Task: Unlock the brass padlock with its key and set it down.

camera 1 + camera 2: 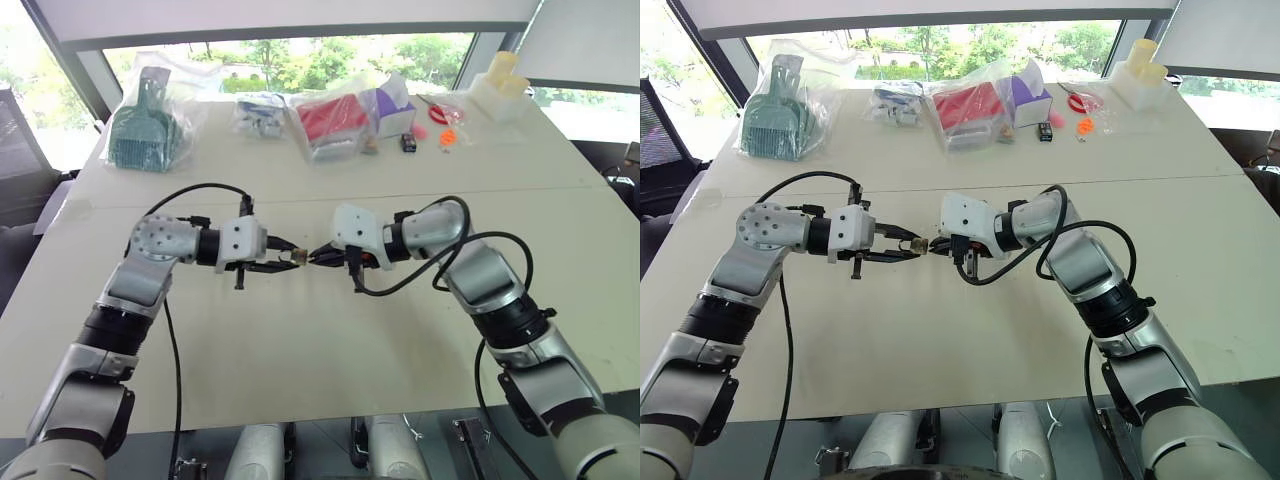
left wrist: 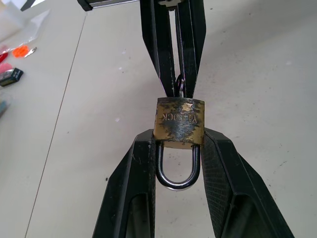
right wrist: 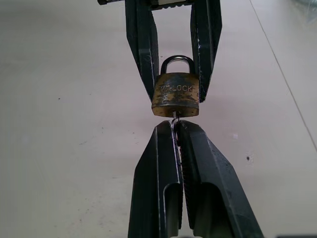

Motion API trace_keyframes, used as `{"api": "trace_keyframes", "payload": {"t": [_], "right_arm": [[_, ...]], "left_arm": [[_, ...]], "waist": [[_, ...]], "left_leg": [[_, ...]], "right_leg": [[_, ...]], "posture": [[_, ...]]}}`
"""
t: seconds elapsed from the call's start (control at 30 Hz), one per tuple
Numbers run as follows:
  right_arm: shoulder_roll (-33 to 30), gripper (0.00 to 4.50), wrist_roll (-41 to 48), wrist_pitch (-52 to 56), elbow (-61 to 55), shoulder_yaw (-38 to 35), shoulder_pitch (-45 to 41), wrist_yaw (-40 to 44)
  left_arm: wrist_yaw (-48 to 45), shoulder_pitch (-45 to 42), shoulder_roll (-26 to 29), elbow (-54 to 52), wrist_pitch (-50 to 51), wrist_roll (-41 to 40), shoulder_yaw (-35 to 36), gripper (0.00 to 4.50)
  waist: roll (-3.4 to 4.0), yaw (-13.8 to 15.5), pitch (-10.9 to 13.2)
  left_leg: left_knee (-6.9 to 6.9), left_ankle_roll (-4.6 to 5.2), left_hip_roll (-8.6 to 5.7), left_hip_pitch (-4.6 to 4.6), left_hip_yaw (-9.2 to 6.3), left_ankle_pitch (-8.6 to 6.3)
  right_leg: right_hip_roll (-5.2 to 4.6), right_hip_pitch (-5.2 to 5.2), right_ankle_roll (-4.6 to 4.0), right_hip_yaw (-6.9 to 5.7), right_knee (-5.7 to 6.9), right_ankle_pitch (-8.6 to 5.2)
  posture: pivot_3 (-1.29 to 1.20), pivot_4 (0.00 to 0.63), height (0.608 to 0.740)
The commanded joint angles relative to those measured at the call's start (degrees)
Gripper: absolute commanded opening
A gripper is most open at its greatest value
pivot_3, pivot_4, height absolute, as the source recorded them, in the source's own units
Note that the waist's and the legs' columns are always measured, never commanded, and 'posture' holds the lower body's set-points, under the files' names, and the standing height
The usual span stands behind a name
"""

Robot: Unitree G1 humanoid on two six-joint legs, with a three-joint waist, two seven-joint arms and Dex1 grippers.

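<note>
Above the middle of the white table (image 1: pixel 300 340), the two grippers meet tip to tip. My left gripper (image 1: pixel 287 257) is shut on the brass padlock (image 2: pixel 179 121), its fingers pressing the sides of the worn yellowish body. The silvery shackle (image 2: pixel 177 173) loops back between those fingers, with both legs seated in the body. My right gripper (image 3: pixel 176 126) is shut on the key (image 3: pixel 174 118), a thin silvery blade that enters the padlock's (image 3: pixel 176 94) underside. The rest of the key is hidden between the black fingers (image 3: pixel 163 163).
Along the table's far edge lie a green comb-like tool in a plastic bag (image 1: pixel 145 125), a bagged red item (image 1: pixel 335 120), a purple box (image 1: pixel 392 105), a small black box (image 1: pixel 408 143), orange bits (image 1: pixel 448 137) and white containers (image 1: pixel 505 90).
</note>
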Motion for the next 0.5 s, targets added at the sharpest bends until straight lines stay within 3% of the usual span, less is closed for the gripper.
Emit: {"api": "trace_keyframes", "payload": {"t": [0.03,0.1,0.17,0.27,0.37,0.5], "right_arm": [[1.52,0.03,4.11,3.58,-5.12,1.15,-0.17,1.51],[2.09,0.03,4.18,4.62,-5.59,0.73,-0.06,0.57],[2.69,0.03,2.48,-1.31,-5.68,0.53,0.5,-1.38],[1.9,0.03,-3.92,-15.65,-3.69,2.21,1.5,-6.15],[-1.93,0.03,-15.09,-36.56,3.09,5.85,1.34,-12.8],[-5.55,0.03,-29.36,-58.57,11.34,7.72,-0.26,-26.94]], "left_arm": [[3.29,-2.4,0.38,2.02,-2.54,2.48,1.67,0.74],[3.63,-2.68,-0.01,2.71,-3.25,2.28,1.84,0.74],[3.85,-2.73,-0.29,3.07,-3.1,1.83,2.1,0.74],[3.91,-2.59,-0.6,2.89,-0.67,0.12,2.76,0.74],[4.02,-2.53,-1.48,1.73,4.79,-3.18,4.46,0.74],[3.47,-2.66,-1.94,0.42,16.17,-9.43,7.24,0.74]], "waist": [[0.0,-0.01,0.0],[0.0,-0.02,0.0],[0.0,0.01,0.0],[0.0,-0.05,0.0],[0.0,-0.07,0.0],[0.0,-0.18,0.0]], "left_leg": [[0.0,0.0,0.0,0.0,0.0,0.0],[0.0,0.0,0.0,0.0,0.0,0.0],[0.0,0.0,0.0,0.0,0.0,0.0],[0.0,0.0,-0.01,-0.01,0.0,0.0],[0.0,0.0,-0.01,-0.01,0.01,0.0],[0.0,-0.01,-0.02,-0.01,0.04,0.01]], "right_leg": [[0.0,0.0,0.0,0.0,0.0,0.0],[0.0,0.0,0.0,0.0,0.0,0.0],[0.0,-0.01,0.0,0.0,0.0,0.0],[0.0,-0.01,0.01,0.0,-0.01,0.0],[0.0,-0.03,0.02,0.0,0.0,0.0],[0.0,-0.04,0.03,0.01,0.0,0.0]], "posture": [[0.0,0.15,0.74],[0.0,0.15,0.74],[0.0,0.15,0.74],[0.0,0.15,0.74],[0.0,0.15,0.74],[0.0,0.15,0.74]]}}
